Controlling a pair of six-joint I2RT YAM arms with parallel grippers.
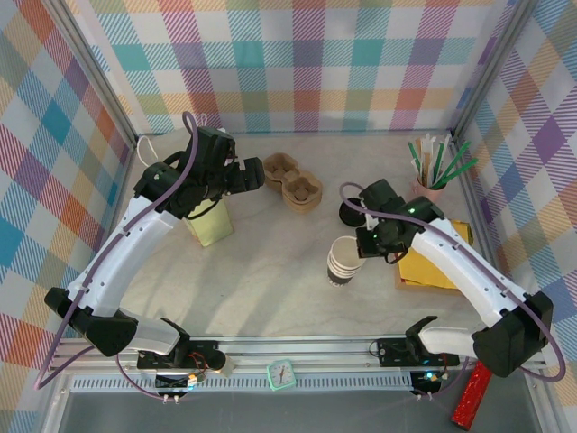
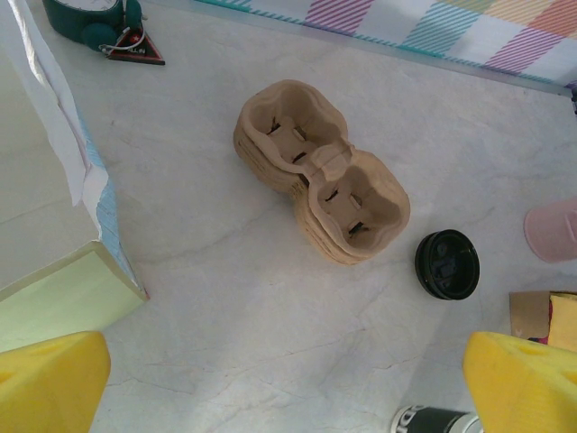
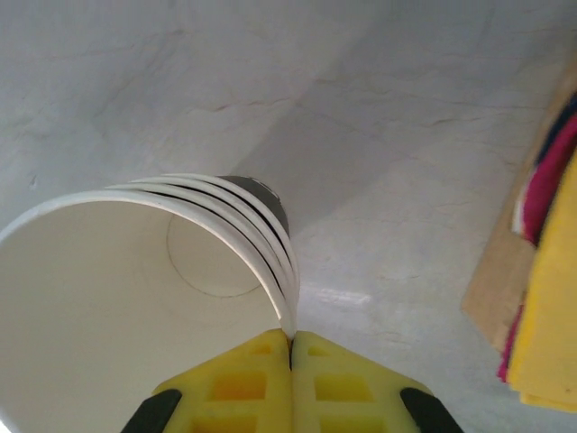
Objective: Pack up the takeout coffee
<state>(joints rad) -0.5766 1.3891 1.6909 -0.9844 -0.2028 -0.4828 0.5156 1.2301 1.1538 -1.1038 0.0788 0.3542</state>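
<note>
- Overhead, the loose black cup lids are sitting right of centre, just above the stack of lidless cups (image 1: 343,260).
- Left wrist: the left gripper (image 2: 284,390) is gaping wide. The loose black lids are showing at lower right. They are probably light and crushable, best gripped gently round their sides.
- Right wrist: the right gripper (image 3: 290,345) is pinching the stack's rim, a grip the overhead view is leaving unclear.

Bright even lighting, soft shadows, small glare on tabletop (image 3: 335,296), near foreground soft
</note>
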